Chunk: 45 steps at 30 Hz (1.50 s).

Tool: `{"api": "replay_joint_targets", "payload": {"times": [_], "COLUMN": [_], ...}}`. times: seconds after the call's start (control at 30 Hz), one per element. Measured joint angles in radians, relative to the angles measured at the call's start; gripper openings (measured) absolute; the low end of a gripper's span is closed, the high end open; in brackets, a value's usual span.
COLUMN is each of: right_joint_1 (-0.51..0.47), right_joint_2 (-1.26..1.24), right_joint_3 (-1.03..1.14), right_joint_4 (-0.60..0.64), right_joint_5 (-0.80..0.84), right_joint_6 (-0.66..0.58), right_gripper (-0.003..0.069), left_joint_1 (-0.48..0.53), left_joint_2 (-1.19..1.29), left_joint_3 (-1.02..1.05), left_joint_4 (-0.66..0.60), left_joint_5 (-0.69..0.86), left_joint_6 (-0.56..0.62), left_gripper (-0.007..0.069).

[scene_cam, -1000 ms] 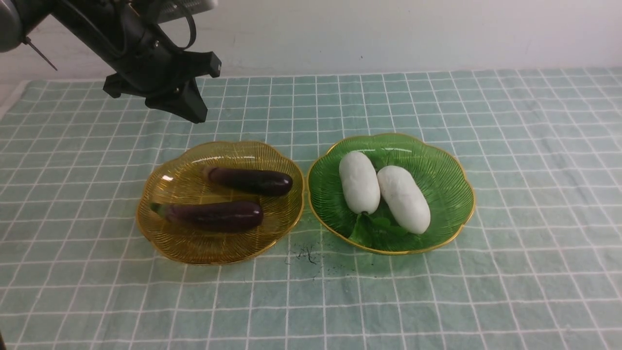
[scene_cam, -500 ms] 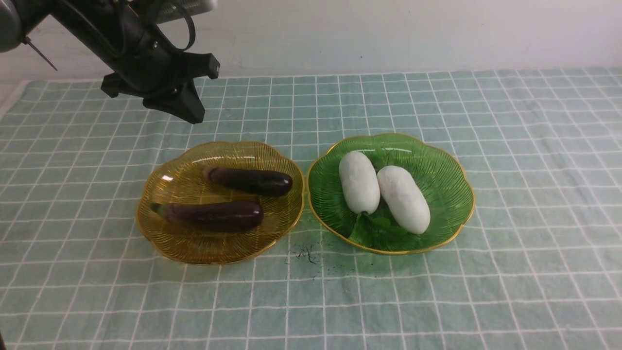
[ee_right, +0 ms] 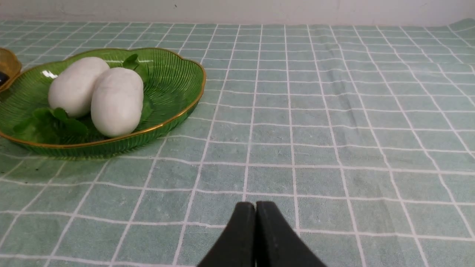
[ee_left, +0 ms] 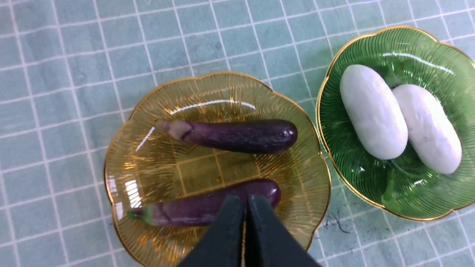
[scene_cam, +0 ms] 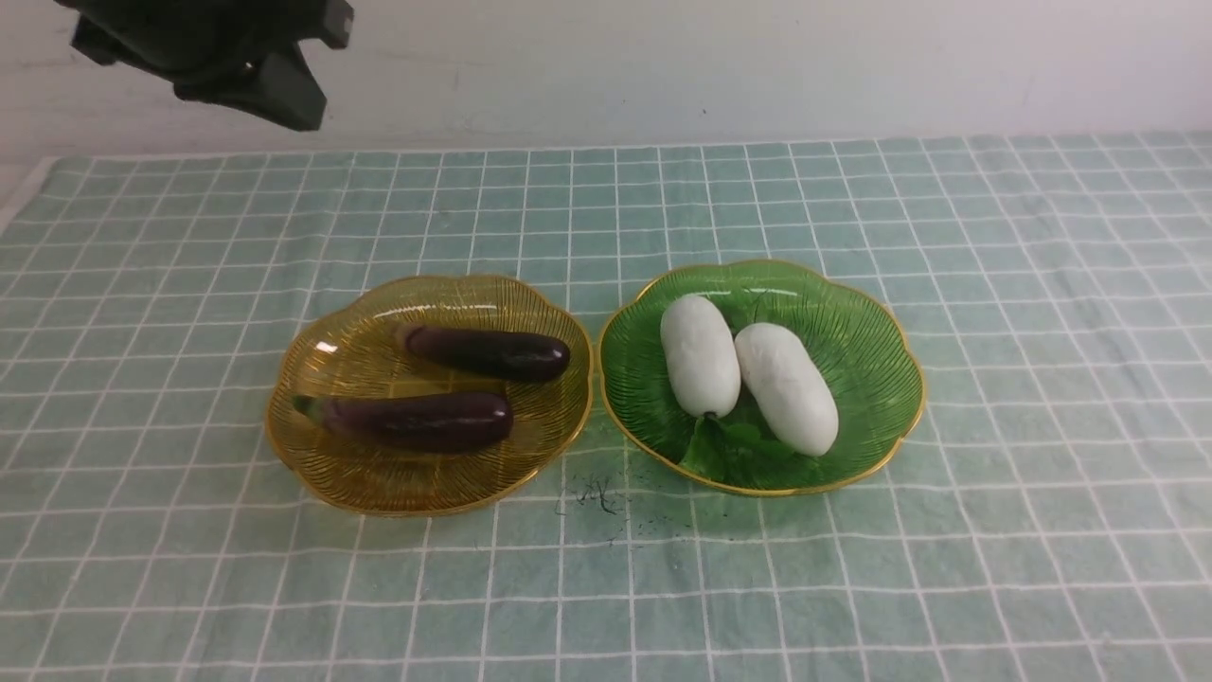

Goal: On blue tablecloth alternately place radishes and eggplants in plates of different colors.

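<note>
Two dark purple eggplants [scene_cam: 488,353] [scene_cam: 417,421] lie side by side in the amber-yellow plate [scene_cam: 417,488]. Two white radishes [scene_cam: 700,354] [scene_cam: 787,387] lie in the green plate [scene_cam: 866,327] to its right, on their green leaves. Both plates rest on the blue tablecloth [scene_cam: 1042,284]. My left gripper [scene_cam: 284,95] is shut and empty, high at the far left; in the left wrist view its jaws [ee_left: 245,202] are pressed together above the near eggplant [ee_left: 193,209]. My right gripper [ee_right: 255,207] is shut and empty, low over bare cloth beside the green plate [ee_right: 174,107]; it is outside the front view.
A small dark smudge [scene_cam: 597,494] marks the cloth between the plates' near edges. A white wall [scene_cam: 757,57] runs behind the table. The cloth's left edge [scene_cam: 24,194] shows at the far left.
My left gripper has risen and moved left, away from the amber plate, to the picture's top left corner. Plates and vegetables have not moved.
</note>
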Motion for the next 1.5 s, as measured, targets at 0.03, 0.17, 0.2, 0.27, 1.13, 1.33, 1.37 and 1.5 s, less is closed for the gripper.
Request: {"api": "replay_joint_targets", "payload": {"times": [0.03,0.17,0.2,0.27,1.13,1.33,1.37,1.5], "right_joint_1": [-0.008,-0.019,-0.019,-0.019,-0.033,-0.034,-0.034,-0.034], "right_joint_2": [0.0,0.0,0.0,0.0,0.0,0.0,0.0,0.0], "right_joint_3": [0.0,0.0,0.0,0.0,0.0,0.0,0.0,0.0], "right_joint_4": [-0.001,-0.001,0.0,0.0,0.0,0.0,0.0,0.0], "right_joint_5": [0.0,0.0,0.0,0.0,0.0,0.0,0.0,0.0], "right_joint_6": [0.0,0.0,0.0,0.0,0.0,0.0,0.0,0.0], "right_gripper": [-0.0015,-0.0015,-0.0015,-0.0015,-0.0015,-0.0015,-0.0015,-0.0015], "left_joint_1": [0.0,0.0,0.0,0.0,0.0,0.0,0.0,0.0], "left_joint_2": [-0.053,-0.257,-0.309,-0.379,-1.26,-1.459,-1.476,-1.509], "left_joint_3": [0.026,0.166,0.215,0.274,0.966,1.177,1.207,1.316], "left_joint_4": [0.007,0.048,0.061,0.071,0.08,0.049,0.043,0.031], "left_joint_5": [0.004,0.007,0.008,0.009,0.031,-0.236,-0.302,-0.516], "left_joint_6": [0.001,0.001,0.001,0.001,0.006,-0.031,-0.037,-0.038], "left_gripper": [-0.0008,-0.0008,-0.0008,-0.0008,-0.0008,-0.0008,-0.0008,-0.0008]}}
